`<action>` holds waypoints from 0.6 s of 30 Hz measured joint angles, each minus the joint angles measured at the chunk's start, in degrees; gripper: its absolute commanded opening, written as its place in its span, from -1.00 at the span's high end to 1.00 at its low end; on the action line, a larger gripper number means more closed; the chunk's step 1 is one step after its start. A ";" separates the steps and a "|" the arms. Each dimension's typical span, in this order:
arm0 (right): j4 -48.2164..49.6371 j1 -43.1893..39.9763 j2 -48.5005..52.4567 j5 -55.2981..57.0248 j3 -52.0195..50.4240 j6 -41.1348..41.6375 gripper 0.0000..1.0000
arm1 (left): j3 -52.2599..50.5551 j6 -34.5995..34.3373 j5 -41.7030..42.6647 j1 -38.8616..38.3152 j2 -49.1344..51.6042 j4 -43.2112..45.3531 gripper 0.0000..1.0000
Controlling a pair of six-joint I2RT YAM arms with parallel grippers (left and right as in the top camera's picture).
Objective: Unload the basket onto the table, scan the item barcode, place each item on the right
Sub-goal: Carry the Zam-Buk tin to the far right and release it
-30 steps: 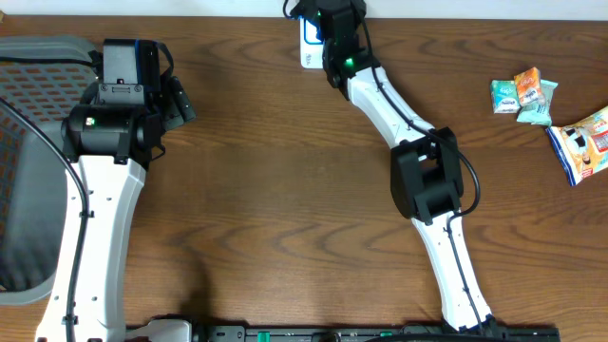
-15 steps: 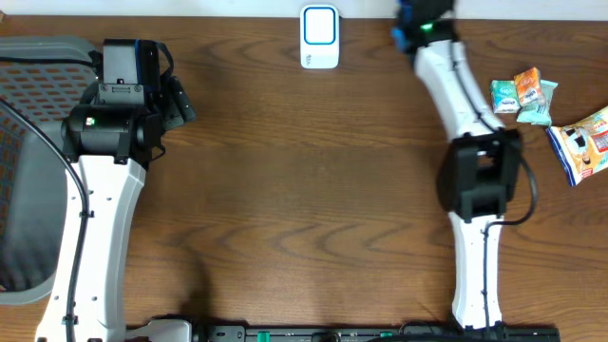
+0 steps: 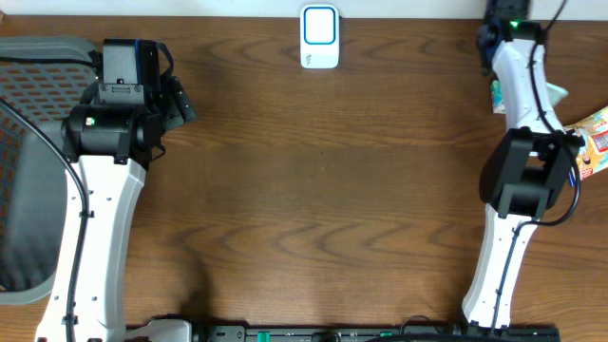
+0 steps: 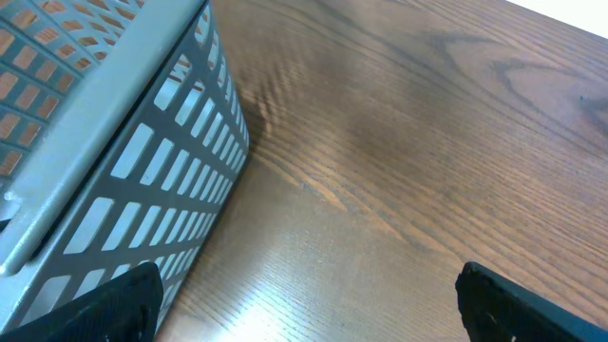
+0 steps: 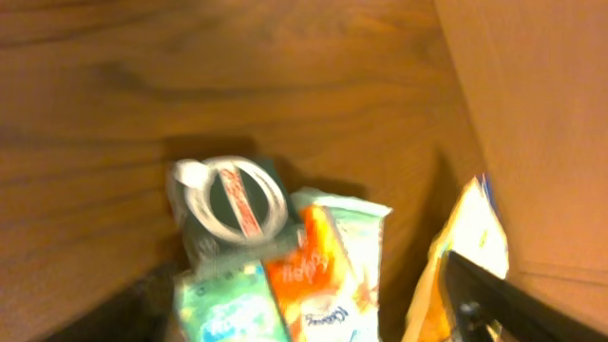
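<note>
The snack packets (image 5: pixel 318 275) lie clustered at the far right of the table (image 3: pixel 313 190), well apart from the scanner (image 3: pixel 319 36) at the back centre. The right gripper (image 5: pixel 309 299) hovers over them, jaws wide and empty; the left gripper (image 4: pixel 309 299) sits wide and empty beside the basket (image 4: pixel 114 161). The step in hand is judged to be item release: the next move calls for drawing away from the packets, leaving the item there.

Right wrist view: whole frame soft. Print on the snack packets (image 5: pixel 285 266) unreadable. The bottom edge cuts the packets and the right tool (image 5: pixel 318 318); one finger (image 5: pixel 503 309) is only a dark corner.

Overhead: right arm (image 3: pixel 521 85) covers most of the packets; basket (image 3: pixel 47 47) cut by the left edge.

Left wrist view: left tool (image 4: pixel 309 309) shows only as two dark bottom corners.
</note>
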 measured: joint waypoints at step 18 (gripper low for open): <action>-0.66 8.92 -0.13 -1.38 0.00 5.68 -0.99 | 0.00 0.00 0.00 0.00 0.00 0.00 -0.96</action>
